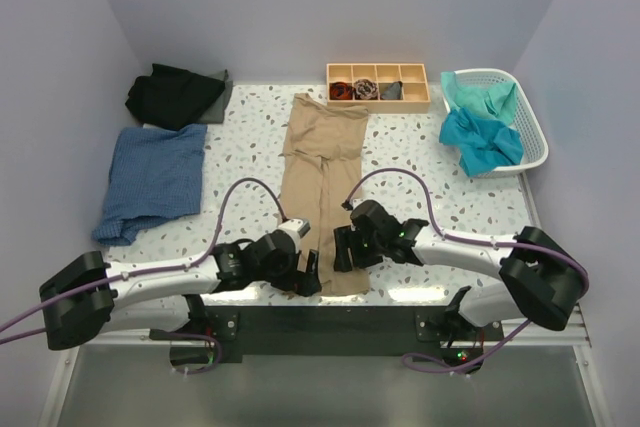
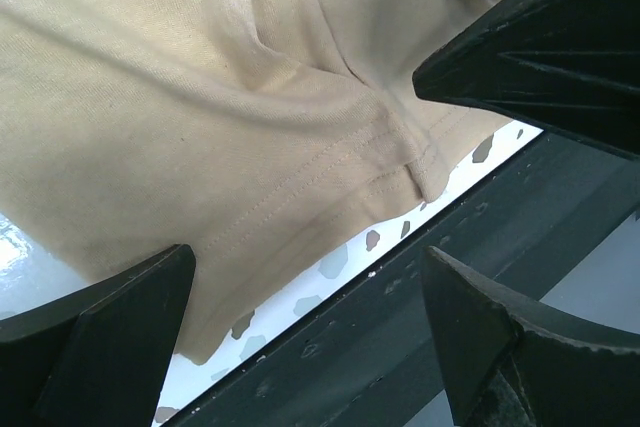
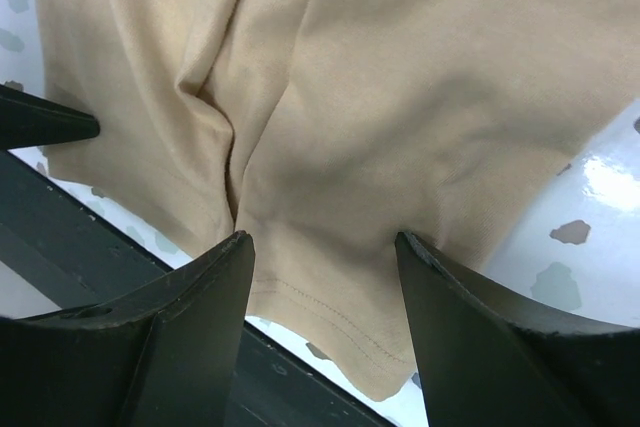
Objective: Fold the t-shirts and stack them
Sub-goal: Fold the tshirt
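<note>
At the left of the worktop (image 1: 250,112) lies a denim-blue t-shirt (image 1: 150,182), roughly flattened. A black t-shirt (image 1: 172,94) is bunched beyond it in the far left corner. Both are well apart from the arms.

The tan-beige t-shirt (image 1: 322,162) lies in the middle as a narrow strip. Its long axis runs near to far, with the collar end toward the far side and the hem at the near edge of the worktop. The left gripper (image 2: 305,267) hangs over the left part of that hem. Its fingers (image 2: 100,347) are spread wide and pinch nothing, and the stitched hem corner shows between them. Just beside it, the right gripper (image 3: 320,247) stands over the right part of the same hem. Its fingers (image 3: 180,327) are also apart, with cloth showing in the gap, so they seem to straddle the hem rather than hold it.

The hem lies directly below both pairs of fingers, and the rest of the shirt stretches away from them toward the far side. Neither arm is clearly nearer. The likely next fold would carry the hem along that axis toward the collar.

At the far right are a wooden tray (image 1: 378,105) and a white laundry basket (image 1: 490,73), with teal t-shirts (image 1: 480,137) spilling over its near rim.
</note>
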